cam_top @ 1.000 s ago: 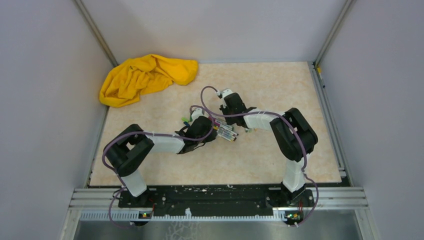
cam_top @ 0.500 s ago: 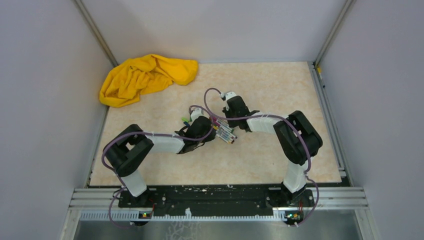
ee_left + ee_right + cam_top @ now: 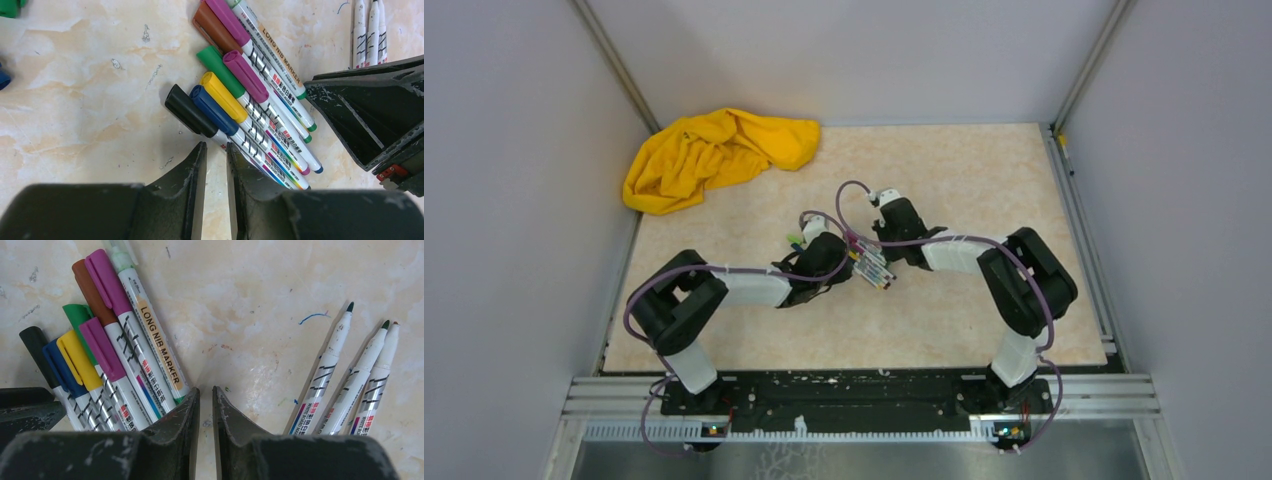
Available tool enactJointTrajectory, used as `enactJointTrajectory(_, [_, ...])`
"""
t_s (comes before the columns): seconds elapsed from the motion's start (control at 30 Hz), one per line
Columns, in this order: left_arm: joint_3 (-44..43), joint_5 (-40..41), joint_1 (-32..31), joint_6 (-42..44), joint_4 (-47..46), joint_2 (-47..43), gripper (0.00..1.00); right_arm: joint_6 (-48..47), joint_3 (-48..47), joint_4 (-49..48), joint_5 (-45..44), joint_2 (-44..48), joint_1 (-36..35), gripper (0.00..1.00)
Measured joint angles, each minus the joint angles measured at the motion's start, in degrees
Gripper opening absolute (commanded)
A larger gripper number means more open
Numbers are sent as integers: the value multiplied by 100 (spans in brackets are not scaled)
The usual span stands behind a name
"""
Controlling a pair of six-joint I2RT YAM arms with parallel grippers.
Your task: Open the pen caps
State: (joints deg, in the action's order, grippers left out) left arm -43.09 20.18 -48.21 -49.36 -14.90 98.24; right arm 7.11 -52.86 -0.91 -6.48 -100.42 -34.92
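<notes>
Several capped pens [image 3: 250, 115] lie side by side in a fan, with black [image 3: 190, 111], blue, yellow [image 3: 223, 96], green, purple [image 3: 245, 76], brown and magenta caps on. My left gripper [image 3: 216, 147] sits just beside the black-capped pen, jaws a narrow gap apart with only table between them. My right gripper [image 3: 205, 390] hovers at the other end of the fan, jaws also barely apart and empty. Three uncapped pens [image 3: 360, 375] lie to its right. In the top view the pens [image 3: 872, 267] lie between the two grippers.
A crumpled yellow cloth [image 3: 714, 155] lies at the back left corner. Loose caps, a green cap [image 3: 7, 6] and a blue cap [image 3: 2, 80], lie left of the pens. Walls and rails enclose the table [image 3: 984, 170] on three sides.
The right arm has shifted slightly to the right and closer to the pens. The left arm has hardly moved. Both jaws keep the same narrow gap.
</notes>
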Motion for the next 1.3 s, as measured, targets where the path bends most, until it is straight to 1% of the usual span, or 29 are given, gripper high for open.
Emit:
enactJointTrajectory(0.3, [44,4,9,0,20,-50,29,79,63,31,-188,59,-149,16])
enactJointTrajectory(0.47, [142,44,9,20,225,-234,30,144,68,133,-470,94,-177,17])
enactJointTrajectory(0.63, [273,94,9,50,494,-481,34,136,68,315,-758,155,-175,21])
enactJointTrajectory(0.67, [310,107,9,59,560,-549,36,96,68,365,-778,175,-175,23])
enactJointTrajectory(0.77, [415,133,9,83,732,-745,54,-57,68,476,-787,264,-170,30])
enactJointTrajectory(0.87, [533,153,9,125,831,-1005,67,-249,44,546,-737,396,-170,36])
enactJointTrajectory(0.97, [634,190,9,153,887,-1309,76,-444,-157,656,-616,448,-170,37])
enactJointTrajectory(1.13, [741,271,9,168,898,-1777,85,-713,-678,767,-323,426,-170,38])
enactJointTrajectory(1.3, [911,334,13,168,896,-2138,87,-833,-1069,758,7,264,-170,38])
